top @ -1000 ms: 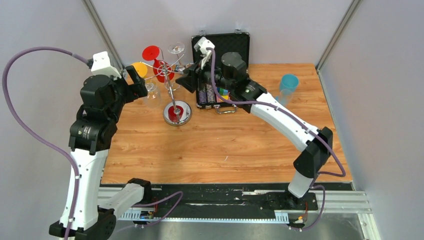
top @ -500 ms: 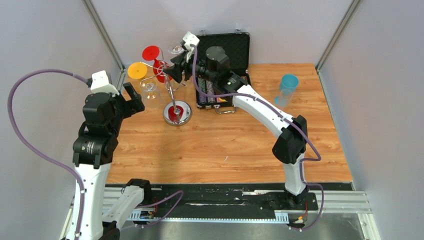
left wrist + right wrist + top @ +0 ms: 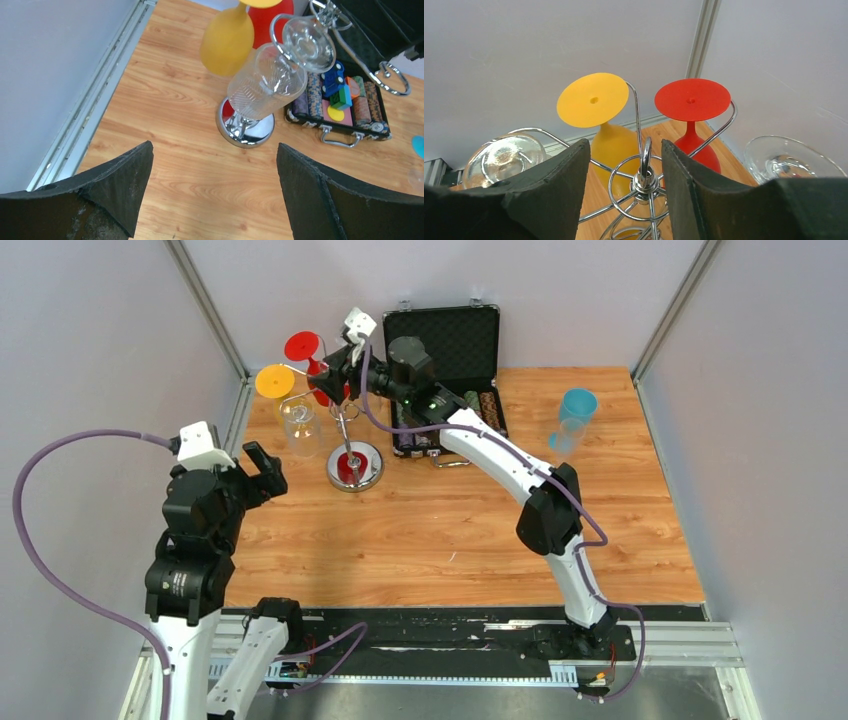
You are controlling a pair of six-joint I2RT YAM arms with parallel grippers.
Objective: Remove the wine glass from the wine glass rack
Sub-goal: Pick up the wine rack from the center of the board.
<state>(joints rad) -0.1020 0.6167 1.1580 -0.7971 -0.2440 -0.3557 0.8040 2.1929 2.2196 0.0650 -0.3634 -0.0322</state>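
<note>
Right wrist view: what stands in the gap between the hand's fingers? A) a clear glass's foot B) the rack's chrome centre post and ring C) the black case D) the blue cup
B: the chrome centre post and ring of the wine glass rack show between the open fingers of the right hand, with space on both sides.

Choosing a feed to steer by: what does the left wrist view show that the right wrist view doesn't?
Only left wrist: the rack's base and the chip case. Only right wrist: the red glass's foot and a second clear glass. Both: the rack's hub, the yellow glass, the red glass and the ribbed glass hanging on the rack.
</note>
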